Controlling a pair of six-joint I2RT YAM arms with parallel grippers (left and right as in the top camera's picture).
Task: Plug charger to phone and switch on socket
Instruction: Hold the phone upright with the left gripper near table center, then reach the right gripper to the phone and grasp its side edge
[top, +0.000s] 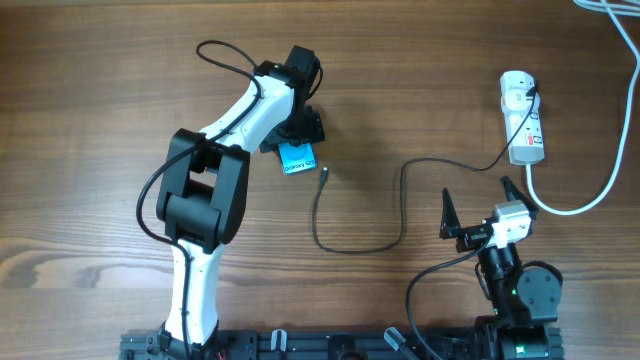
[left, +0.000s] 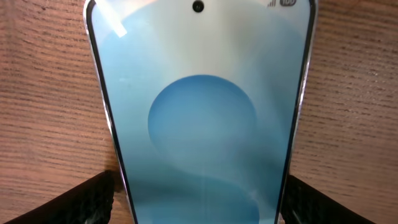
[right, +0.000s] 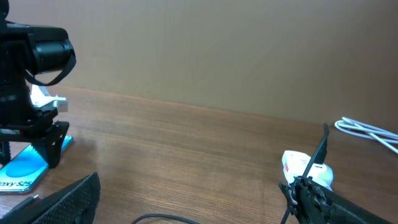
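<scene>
The phone (top: 296, 157) lies flat on the table, cyan screen up, partly under my left gripper (top: 300, 128). In the left wrist view the phone (left: 202, 118) fills the middle of the frame and my left fingers (left: 199, 205) straddle its sides, with wood showing on both sides. The charger cable (top: 345, 248) loops across the table; its connector tip (top: 326, 172) lies free just right of the phone. The socket (top: 524, 120) lies at the far right with a black plug in it. My right gripper (top: 476, 192) is open and empty, left of the socket (right: 298, 167).
A thick white cord (top: 590, 205) curves from the socket to the right edge and shows in the right wrist view (right: 367, 130). The right wrist view also shows the left arm over the phone (right: 18, 171) and a wall behind the table.
</scene>
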